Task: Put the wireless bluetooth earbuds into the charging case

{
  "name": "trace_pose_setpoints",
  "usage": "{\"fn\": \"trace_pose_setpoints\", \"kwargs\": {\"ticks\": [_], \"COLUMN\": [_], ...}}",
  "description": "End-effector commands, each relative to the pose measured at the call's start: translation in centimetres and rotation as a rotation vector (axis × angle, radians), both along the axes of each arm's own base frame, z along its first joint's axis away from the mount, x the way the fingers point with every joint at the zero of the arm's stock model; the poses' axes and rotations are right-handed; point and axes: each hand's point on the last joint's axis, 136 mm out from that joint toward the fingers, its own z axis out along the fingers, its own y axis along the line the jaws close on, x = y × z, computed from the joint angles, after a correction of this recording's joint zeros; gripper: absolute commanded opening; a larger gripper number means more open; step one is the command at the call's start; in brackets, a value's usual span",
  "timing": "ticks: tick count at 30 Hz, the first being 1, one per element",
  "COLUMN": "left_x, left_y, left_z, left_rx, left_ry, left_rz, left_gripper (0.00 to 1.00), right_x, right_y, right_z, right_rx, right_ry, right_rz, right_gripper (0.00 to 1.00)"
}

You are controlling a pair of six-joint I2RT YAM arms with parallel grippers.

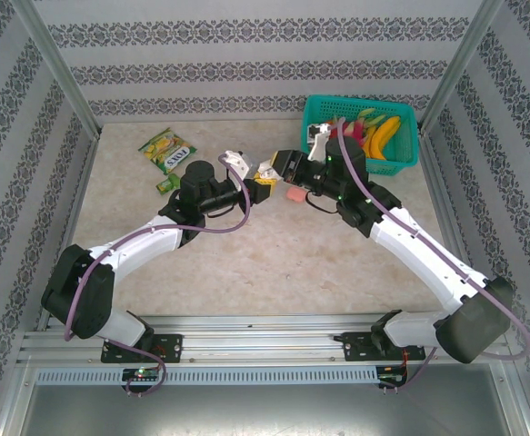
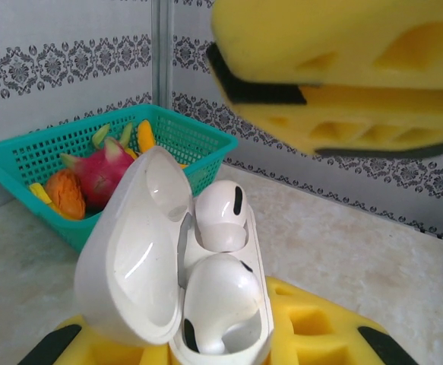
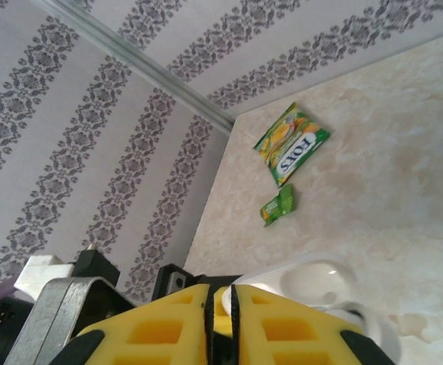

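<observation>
In the left wrist view, a white charging case (image 2: 168, 266) stands open with its lid swung to the left. My left gripper (image 2: 213, 346) is shut on its lower body, with a yellow finger on each side. Two white earbuds rest in it. The upper earbud (image 2: 221, 213) is down in its well. The lower earbud (image 2: 221, 300) bulges above the rim. My right gripper (image 2: 335, 84) hovers just above and to the right of the case (image 1: 269, 173), its jaws together with nothing seen between them. From above, the left gripper (image 1: 245, 173) and the right gripper meet over mid-table.
A teal basket (image 1: 401, 163) of fruit stands at the back right. A small pink item (image 1: 294, 193) lies on the table just below the grippers. A green candy bag (image 1: 167, 150) and a small green packet (image 1: 165, 185) lie at the back left. Patterned walls close in the table.
</observation>
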Motion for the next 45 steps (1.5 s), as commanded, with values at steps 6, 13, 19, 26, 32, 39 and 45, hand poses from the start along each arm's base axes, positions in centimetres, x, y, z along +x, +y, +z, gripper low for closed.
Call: {"fn": "trace_pose_setpoints", "kwargs": {"ticks": [6, 13, 19, 26, 32, 39, 45], "left_x": [-2.0, -2.4, -2.3, -1.7, -0.5, 0.6, 1.9], "left_y": [-0.6, -1.0, -1.3, -1.4, -1.3, -0.9, -0.3], "left_z": [-1.5, -1.9, -1.7, -2.0, -1.9, -1.8, -3.6], "left_rx": [0.08, 0.088, 0.094, 0.11, 0.101, 0.073, 0.073], "left_ry": [-0.022, -0.005, -0.007, 0.002, 0.011, 0.022, 0.096], "left_rz": [-0.093, -0.135, -0.15, -0.142, -0.111, -0.083, -0.025], "left_gripper": [0.0, 0.0, 0.0, 0.0, 0.0, 0.0, 0.0], "right_x": [2.7, 5.5, 6.8, 4.9, 1.5, -0.3, 0.7], "right_y": [-3.1, -2.0, -0.3, 1.4, 1.5, -1.5, -5.5], "right_z": [0.5, -3.3, -6.3, -7.4, -7.1, -6.8, -7.8], "right_rx": [-0.132, -0.238, -0.263, -0.292, -0.319, -0.341, -0.299], "right_ry": [-0.008, 0.096, 0.173, 0.204, 0.188, 0.169, 0.201], "right_rz": [-0.001, 0.095, 0.172, 0.274, 0.315, 0.212, 0.031], "right_gripper": [0.21, 0.21, 0.2, 0.17, 0.17, 0.17, 0.21]}}
